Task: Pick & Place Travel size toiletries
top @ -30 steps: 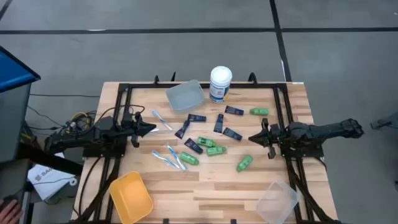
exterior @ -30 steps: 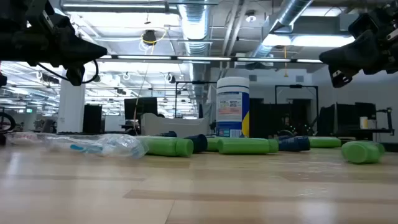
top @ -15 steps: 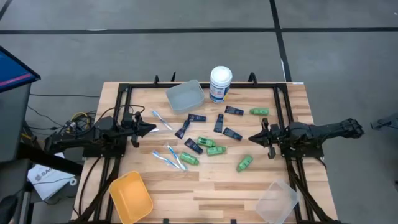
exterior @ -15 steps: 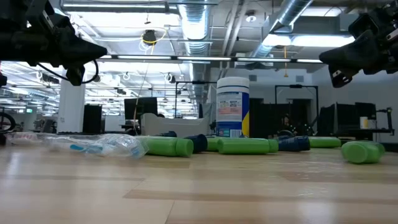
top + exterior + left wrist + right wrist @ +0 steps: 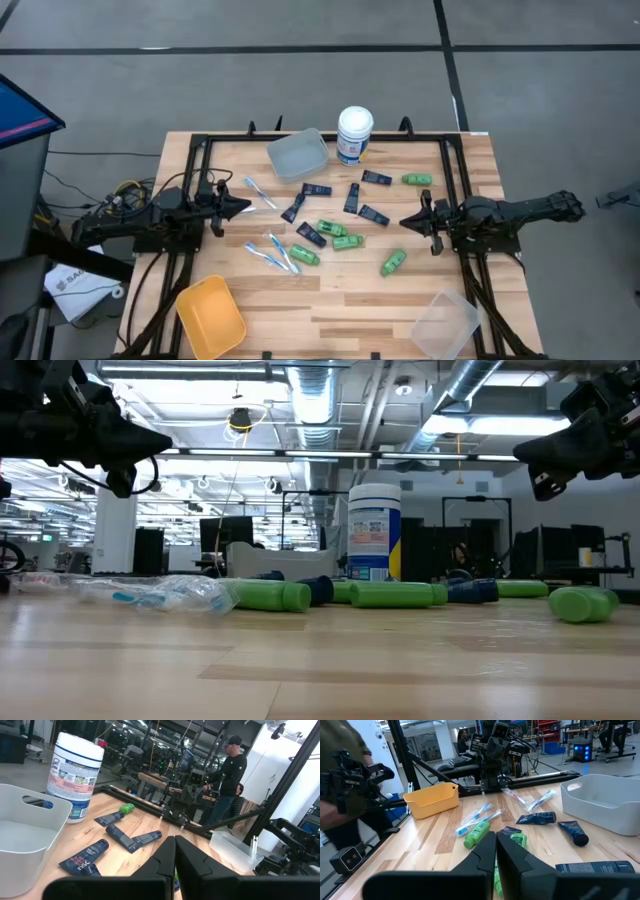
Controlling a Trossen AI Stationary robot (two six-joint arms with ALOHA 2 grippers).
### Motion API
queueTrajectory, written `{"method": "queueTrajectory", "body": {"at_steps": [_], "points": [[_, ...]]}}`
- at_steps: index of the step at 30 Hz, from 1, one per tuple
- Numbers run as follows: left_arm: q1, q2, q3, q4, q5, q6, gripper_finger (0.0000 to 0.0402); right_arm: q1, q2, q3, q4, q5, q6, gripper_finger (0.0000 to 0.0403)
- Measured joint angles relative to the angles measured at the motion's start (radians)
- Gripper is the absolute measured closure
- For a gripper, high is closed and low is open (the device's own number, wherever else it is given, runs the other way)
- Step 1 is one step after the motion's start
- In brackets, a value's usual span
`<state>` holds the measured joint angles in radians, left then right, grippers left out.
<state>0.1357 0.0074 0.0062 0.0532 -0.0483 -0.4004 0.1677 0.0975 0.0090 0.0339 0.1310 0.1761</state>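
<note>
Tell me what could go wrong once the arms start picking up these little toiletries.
The bright green little bottles and dark navy flat tubes lie crowded mid-table, so a descending end effector might nudge neighbours. The round bottles could roll away. The tall white blue-labelled canister stands upright beside the grey plastic bin; a sweep toward that bin could topple it. Both the left end effector and right end effector are shut and must open first.

The toiletries (image 5: 335, 228) lie scattered across the middle of the table (image 5: 330, 310) — toothbrushes (image 5: 270, 252) toward the left, a lone bottle (image 5: 393, 262) toward the right. Behind them stand a canister (image 5: 354, 135) and, just to its left, a bin (image 5: 297, 153). Two more bins occupy the front corners — one left (image 5: 210, 316), one right (image 5: 445, 324). The left pincer (image 5: 245, 206) and right pincer (image 5: 405, 222) flank the scatter, facing inward.
</note>
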Motion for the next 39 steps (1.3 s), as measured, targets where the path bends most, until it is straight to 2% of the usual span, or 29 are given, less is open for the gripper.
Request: {"method": "queueTrajectory", "body": {"at_steps": [19, 31, 39], "points": [[0.000, 0.000, 0.000, 0.003, 0.000, 0.000, 0.0401, 0.000, 0.000, 0.000, 0.000, 0.000, 0.000, 0.0397], [0.000, 0.000, 0.000, 0.114, 0.000, -0.034, 0.0401, 0.000, 0.000, 0.000, 0.000, 0.000, 0.000, 0.0397], [0.000, 0.000, 0.000, 0.183, -0.005, -0.160, 0.0401, 0.000, 0.000, 0.000, 0.000, 0.000, 0.000, 0.0397]]}}
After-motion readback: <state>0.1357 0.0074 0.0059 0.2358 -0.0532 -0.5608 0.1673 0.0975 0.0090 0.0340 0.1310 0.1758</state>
